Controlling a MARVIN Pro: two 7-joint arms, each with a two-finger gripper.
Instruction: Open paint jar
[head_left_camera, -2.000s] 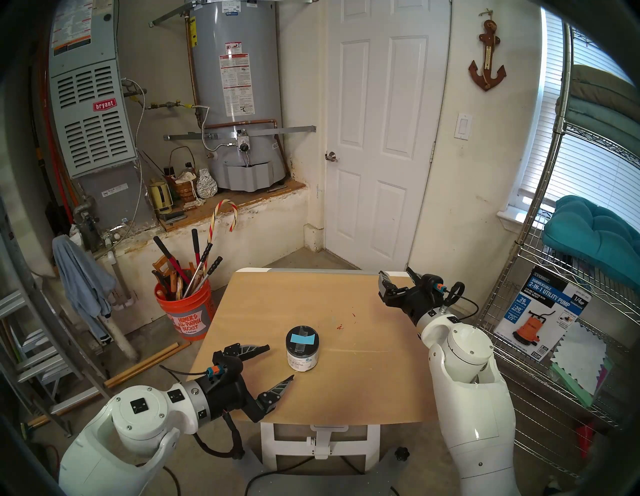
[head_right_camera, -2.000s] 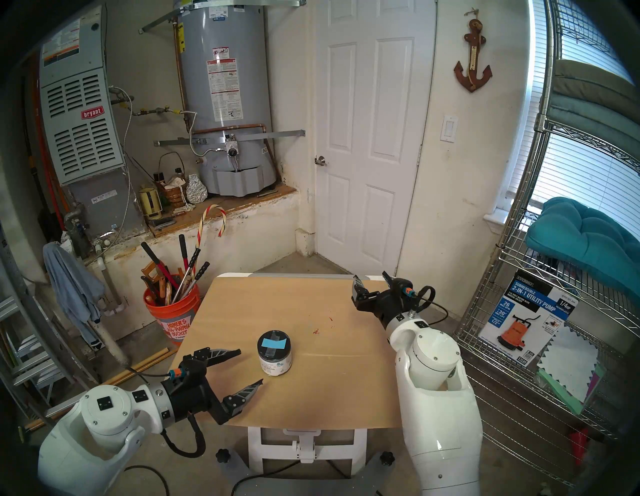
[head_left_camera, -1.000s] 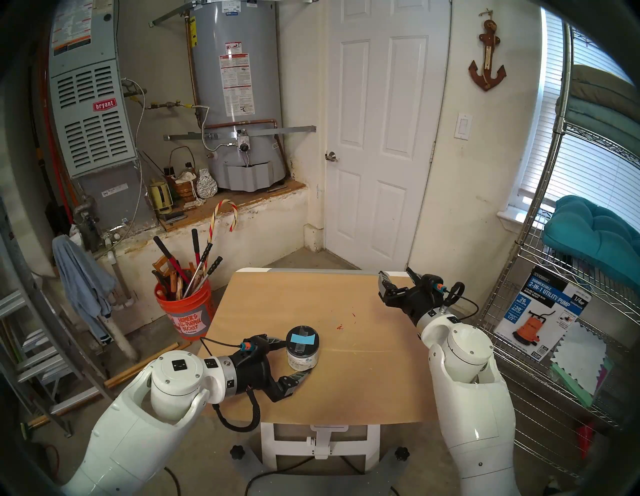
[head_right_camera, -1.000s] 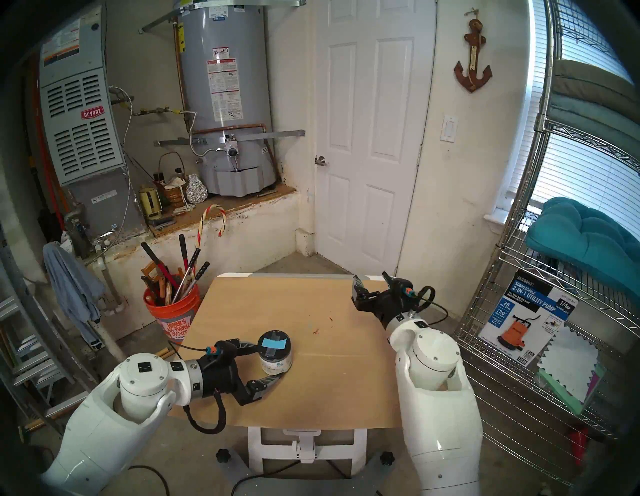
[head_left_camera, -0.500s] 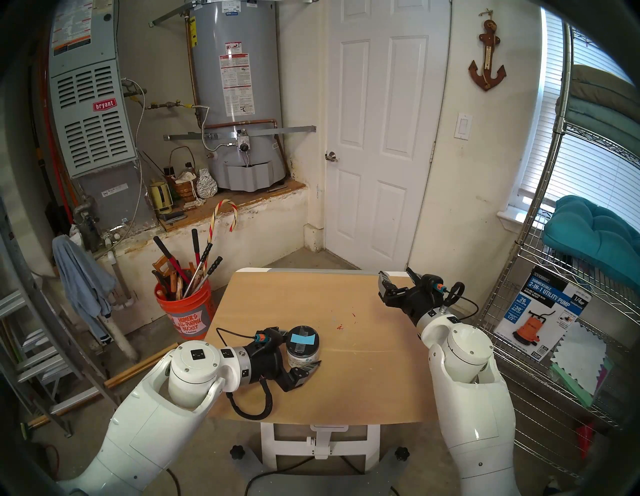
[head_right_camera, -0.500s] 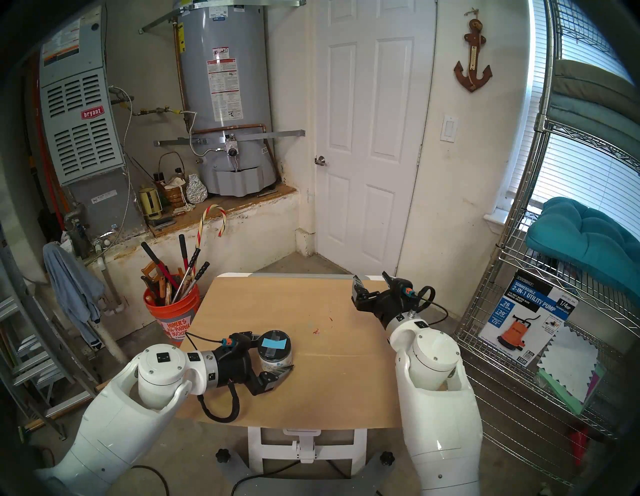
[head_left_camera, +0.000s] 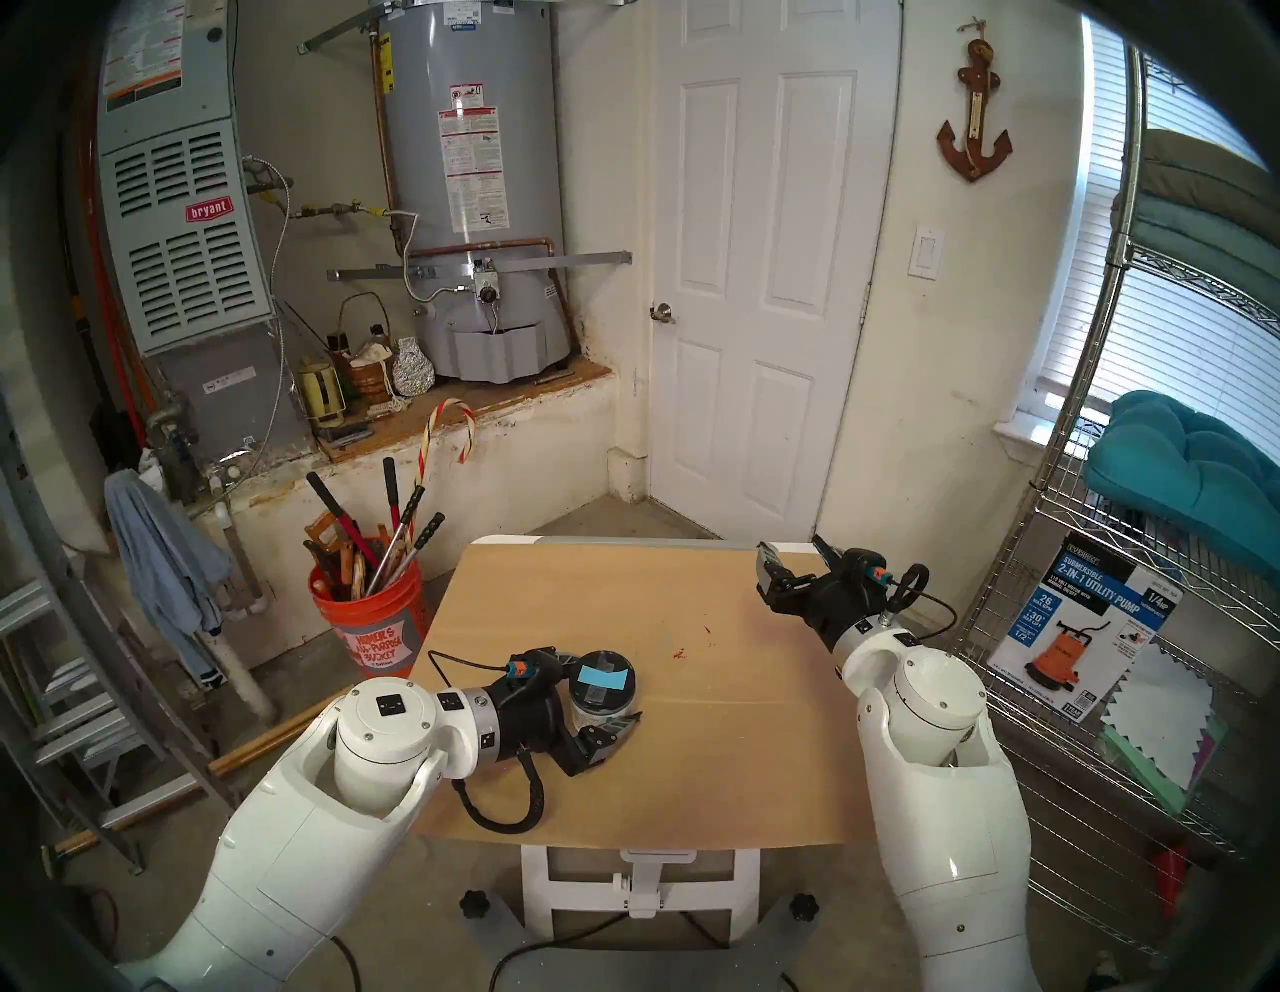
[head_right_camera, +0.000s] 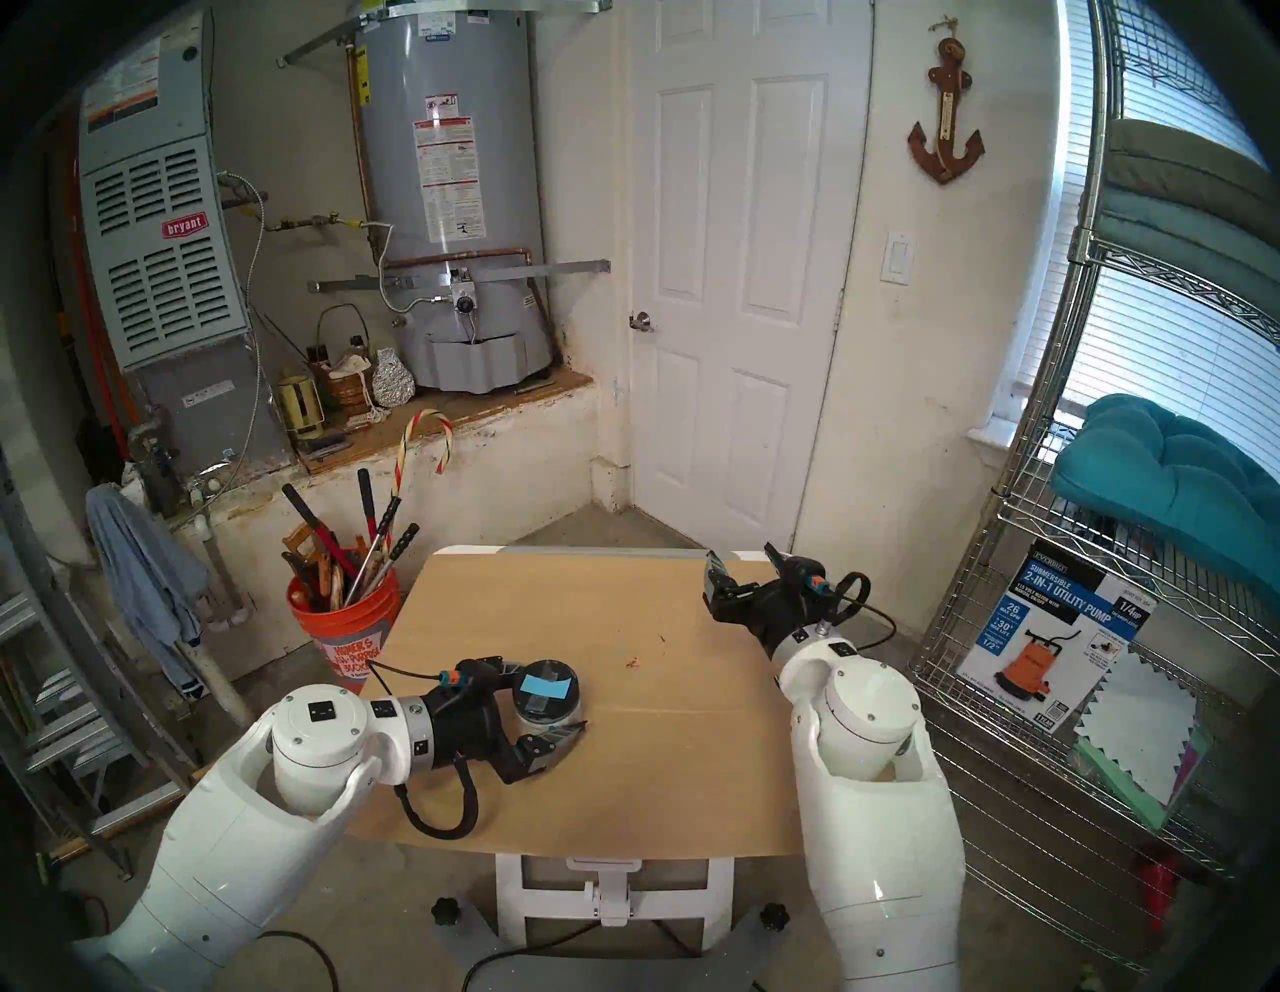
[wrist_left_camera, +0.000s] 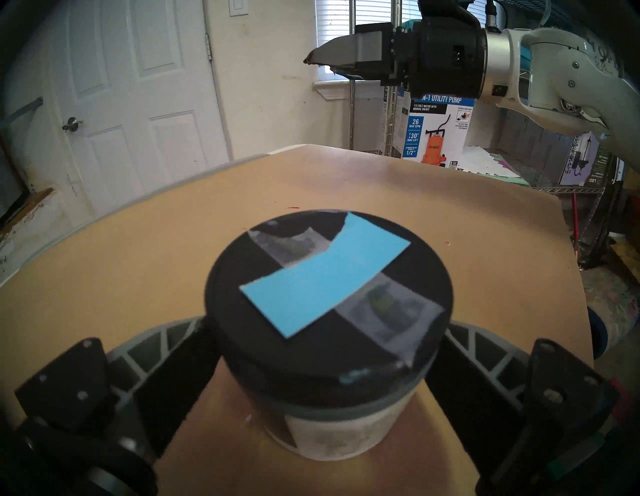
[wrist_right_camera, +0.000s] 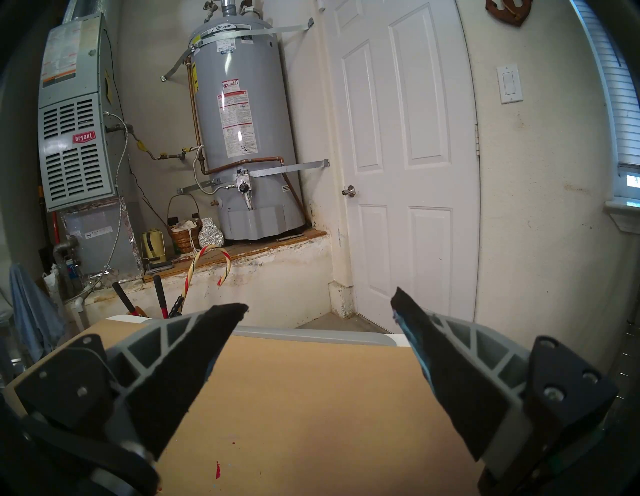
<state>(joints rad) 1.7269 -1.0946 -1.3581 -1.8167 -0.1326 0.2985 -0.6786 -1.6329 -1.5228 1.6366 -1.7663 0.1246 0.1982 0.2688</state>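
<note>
Shift since two seconds back: the left gripper, then spread wide short of the paint jar, has run in from the table's near-left corner and drawn its fingers in around the jar's body; the right arm has not stirred
Jar's place: upright on the tan table, left of centre, black lid on, a light-blue rectangle taped across its top
Left tool: narrowed onto the jar, one finger on each flank below the lid rim, as the left wrist view shows; contact looks made, though how hard it bears cannot be told
Right tool: right gripper held above the table's far right corner, jaws moderately spread, nothing between them
Step in hand: bracing the jar so the lid can be twisted off, by my reading
Doing it well: keep the left fingers on the labelled wall and clear of the lid's skirt, squeeze enough to stop the jar spinning, hold it level, then bring the right gripper down over the lid from above
What stands in the way: the left fingers sit close under the lid rim and could crowd a grip from the side; tape edges on the lid may make the pads slip
Round about: an orange bucket of long-handled tools on the floor off the table's left edge, a wire shelf to the right, small red flecks on the table; none in the arms' path
</note>
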